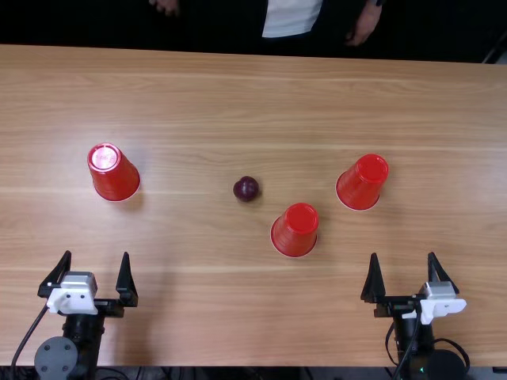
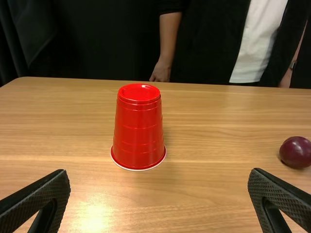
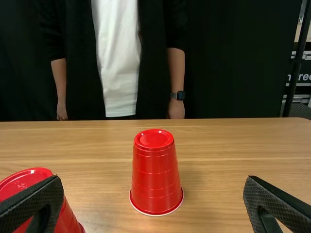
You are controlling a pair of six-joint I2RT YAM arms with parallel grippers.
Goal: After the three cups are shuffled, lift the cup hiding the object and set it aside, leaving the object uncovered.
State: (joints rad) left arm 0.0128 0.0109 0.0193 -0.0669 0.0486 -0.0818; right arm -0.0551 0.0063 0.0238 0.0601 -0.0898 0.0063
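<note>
The purple ball [image 1: 246,188] sits uncovered: left cup [image 1: 113,172] at its nine o'clock, middle cup [image 1: 295,230] at four, right cup [image 1: 363,182] at three. Left gripper [image 1: 95,260] and right gripper [image 1: 402,260] hang back at eight and four — fingers spread, ready to grab.

place: lab | cues: left arm [image 1: 71,332], right arm [image 1: 416,332] at wooden table [image 1: 253,95]

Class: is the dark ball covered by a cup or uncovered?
Uncovered: the ball lies bare on the table, apart from the nearest cup.

Bright overhead light, glare on table [image 2: 95,216]
</note>
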